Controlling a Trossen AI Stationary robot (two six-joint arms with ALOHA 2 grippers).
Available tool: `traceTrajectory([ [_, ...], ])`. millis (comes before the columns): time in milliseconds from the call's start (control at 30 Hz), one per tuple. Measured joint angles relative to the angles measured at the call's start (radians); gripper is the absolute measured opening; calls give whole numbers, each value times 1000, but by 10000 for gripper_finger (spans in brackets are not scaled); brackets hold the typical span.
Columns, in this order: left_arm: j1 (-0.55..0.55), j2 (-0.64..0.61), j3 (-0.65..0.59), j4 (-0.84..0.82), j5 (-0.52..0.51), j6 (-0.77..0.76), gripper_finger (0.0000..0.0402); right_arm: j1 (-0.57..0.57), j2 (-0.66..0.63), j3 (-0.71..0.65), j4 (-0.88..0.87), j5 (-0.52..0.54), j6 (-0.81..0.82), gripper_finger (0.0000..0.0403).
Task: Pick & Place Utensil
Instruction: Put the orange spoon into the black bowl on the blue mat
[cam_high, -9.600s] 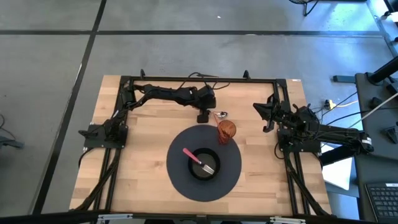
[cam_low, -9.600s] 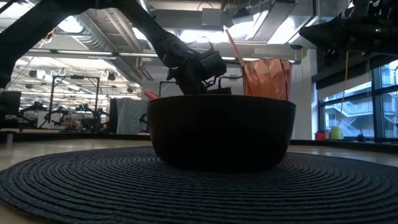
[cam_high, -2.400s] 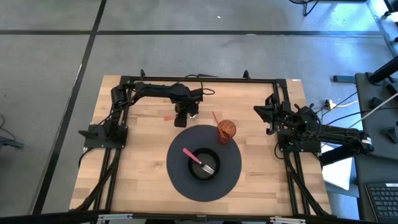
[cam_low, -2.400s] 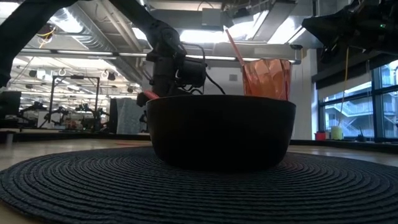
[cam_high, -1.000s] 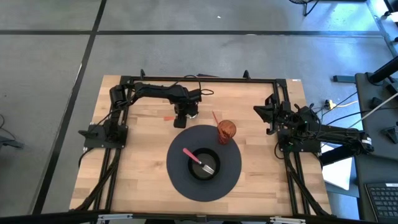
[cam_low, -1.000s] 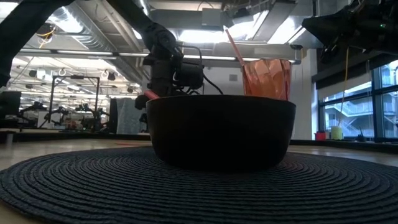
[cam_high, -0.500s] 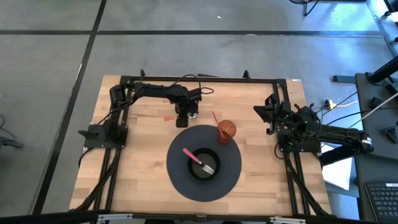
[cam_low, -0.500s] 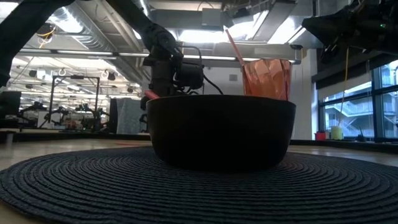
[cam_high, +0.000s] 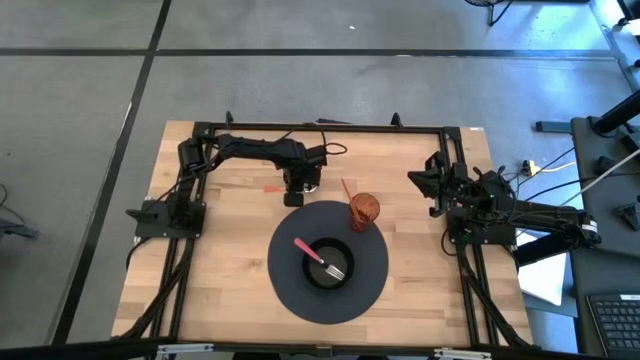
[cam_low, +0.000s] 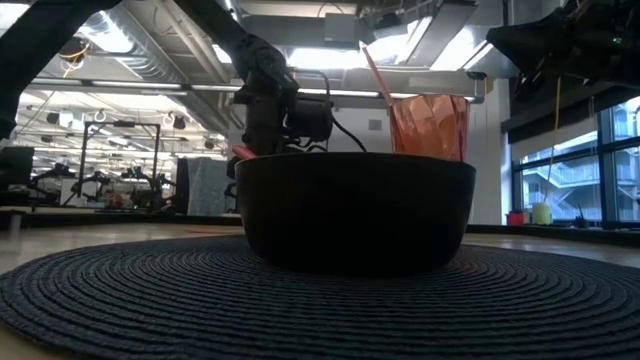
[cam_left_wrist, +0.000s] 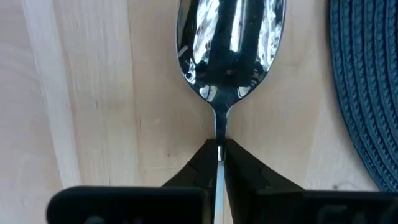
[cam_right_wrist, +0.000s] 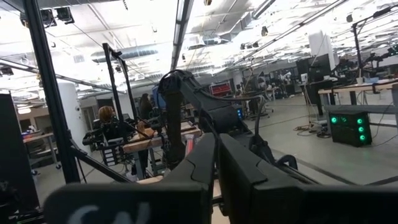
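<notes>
Since the earlier frames, the left gripper (cam_left_wrist: 219, 163) had carried the spoon (cam_left_wrist: 229, 43) from beside the orange cup (cam_high: 364, 210) to bare wood just off the round mat (cam_high: 375, 285), fingers clamped on its handle. Its bowl pointed to the right, the mat's edge close alongside. The right gripper (cam_high: 428, 187) waited, closed, at the table's right.

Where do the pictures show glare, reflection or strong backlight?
Left wrist view: the shiny metal spoon mirrors bright light and dark shapes, gripped at its neck by the left claw. Low view: bright ceiling lights leave the black round bowl a dark silhouette; the orange translucent cup glows.
</notes>
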Motion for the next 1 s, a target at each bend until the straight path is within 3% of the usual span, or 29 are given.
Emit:
traceTrajectory([
  [1000, -29, -58, -10, 9, -116, 39, 3, 0, 0, 0, 0, -33, 2, 23],
])
